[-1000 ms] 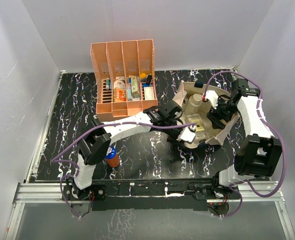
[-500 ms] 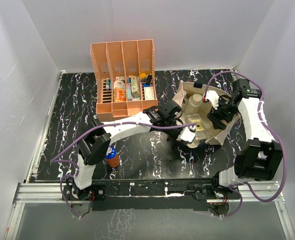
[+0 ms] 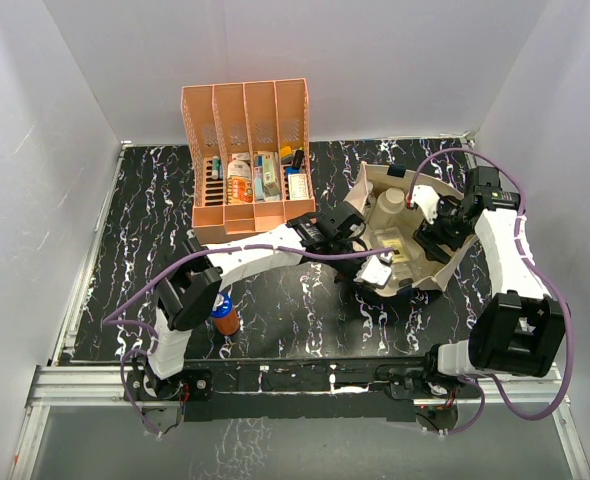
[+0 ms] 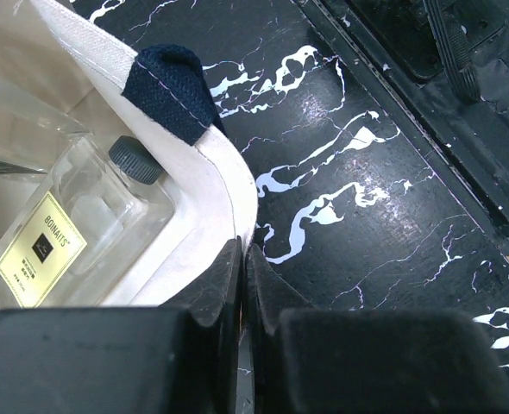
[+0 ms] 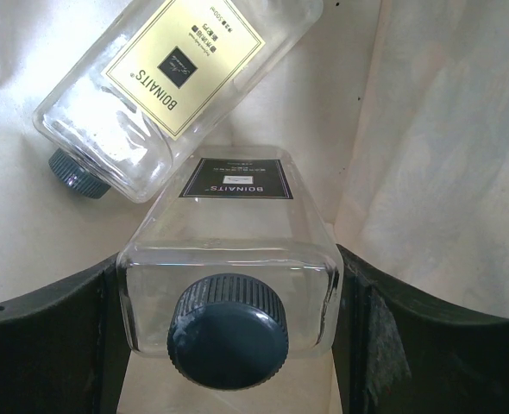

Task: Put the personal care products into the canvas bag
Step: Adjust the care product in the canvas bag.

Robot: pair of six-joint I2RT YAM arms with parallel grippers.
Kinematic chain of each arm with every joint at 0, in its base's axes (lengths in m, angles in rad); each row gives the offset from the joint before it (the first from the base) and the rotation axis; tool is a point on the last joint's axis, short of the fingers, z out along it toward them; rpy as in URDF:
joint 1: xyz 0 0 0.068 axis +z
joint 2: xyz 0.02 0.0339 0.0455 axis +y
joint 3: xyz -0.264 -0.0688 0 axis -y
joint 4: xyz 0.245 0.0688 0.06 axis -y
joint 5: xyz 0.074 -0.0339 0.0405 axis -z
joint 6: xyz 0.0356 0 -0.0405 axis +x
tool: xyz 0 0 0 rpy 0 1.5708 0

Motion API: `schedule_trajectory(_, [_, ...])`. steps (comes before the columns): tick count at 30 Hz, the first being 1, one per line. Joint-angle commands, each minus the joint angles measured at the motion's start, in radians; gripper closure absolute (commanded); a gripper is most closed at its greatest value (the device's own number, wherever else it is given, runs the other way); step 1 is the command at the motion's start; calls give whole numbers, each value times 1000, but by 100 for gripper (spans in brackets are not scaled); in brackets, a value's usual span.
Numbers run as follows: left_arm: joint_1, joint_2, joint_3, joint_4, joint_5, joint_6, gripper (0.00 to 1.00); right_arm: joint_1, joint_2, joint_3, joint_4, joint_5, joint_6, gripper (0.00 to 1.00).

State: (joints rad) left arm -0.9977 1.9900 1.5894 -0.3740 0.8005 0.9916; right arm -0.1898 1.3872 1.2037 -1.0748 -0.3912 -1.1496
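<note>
Orange-brown bottle (image 3: 227,322) half-hidden (behind left arm (image 3: 190,296))

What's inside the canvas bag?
Two clear square bottles with dark caps: the yellow-label bottle lies flat, the black-label bottle sits gripped in the right hand. There's a pale round bottle too. The walls of the canvas bag and these bottles cover whatever lies deeper.

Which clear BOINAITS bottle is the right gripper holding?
The black-labelled bottle, clamped in the right gripper; the yellow-labelled bottle lies behind it in the canvas bag.
</note>
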Motion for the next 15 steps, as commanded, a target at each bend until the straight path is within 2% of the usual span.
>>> schedule_trajectory(1, [-6, -40, 33, 1, 61, -10, 100, -12, -27, -12, 52, 47, -31, 72])
schedule_trajectory(7, [-5, -38, 40, 13, 61, -27, 100, -11, 18, 40, 30, 45, -24, 59])
schedule_trajectory(9, [-5, -38, 40, 12, 59, -27, 100, -11, 34, 63, 21, 47, -23, 48])
schedule_trajectory(15, [-6, -43, 33, 12, 54, -25, 100, -11, 62, 115, -24, 29, -20, 31])
